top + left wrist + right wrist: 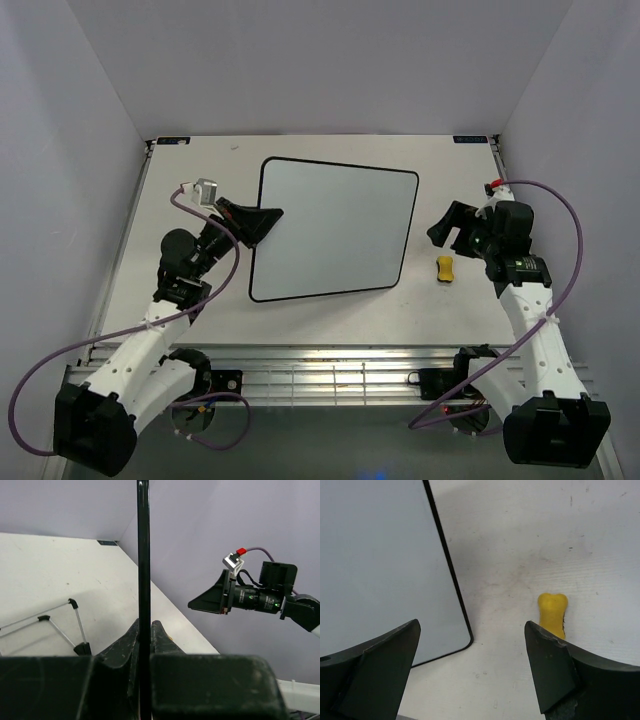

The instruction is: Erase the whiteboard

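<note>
Whiteboard (335,230): large rectangular board with a glossy white face, thin black frame and rounded corners; the face is blank.
- Location: middle of the table (180,190), between the two arms, held up at a steep tilt with its face toward the near side.
- Orientation: the long axis runs roughly left to right across the table. It is slightly skewed, so the far edge slopes toward the near side as it goes right. The short edges point toward the arms on either side.
- The left edge is lifted off the table.

Left tool (266,222): clenched on the whiteboard's left short edge, on the far half of that edge. In the left wrist view the black frame runs straight between the closed fingers (122,642).

Right tool (447,228): released, with its jaws wide apart and nothing between them. It hovers over bare table just right of the whiteboard's right edge and touches neither board nor eraser.

Yellow eraser (445,268): small waisted block lying on the table just beside the whiteboard's near right corner and apart from it. Its long axis runs near to far. In the right wrist view it lies beside the right tool's finger on the right of that view.
</note>
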